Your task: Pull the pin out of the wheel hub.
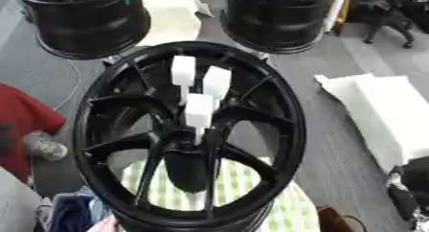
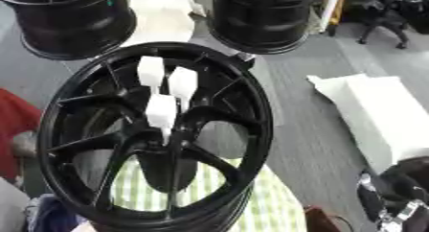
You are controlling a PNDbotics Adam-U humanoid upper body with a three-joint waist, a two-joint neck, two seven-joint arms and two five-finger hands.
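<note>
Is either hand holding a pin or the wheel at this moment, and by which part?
Nothing is held. The three white pins stand in the wheel hub untouched; only the right hand shows, at the lower right corner, away from the wheel.

The right hand (image 2: 394, 202) is cut off at the lower right corner, its fingers too blurred to read.

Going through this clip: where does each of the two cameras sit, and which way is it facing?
Left eye view: in the robot's head, looking down at the black wheel hub with three white pins; no hand shows clearly.
Right eye view: beside it, same downward aim; the right hand shows at the lower right corner.
Shared: hub, pins, two further wheels behind.
</note>
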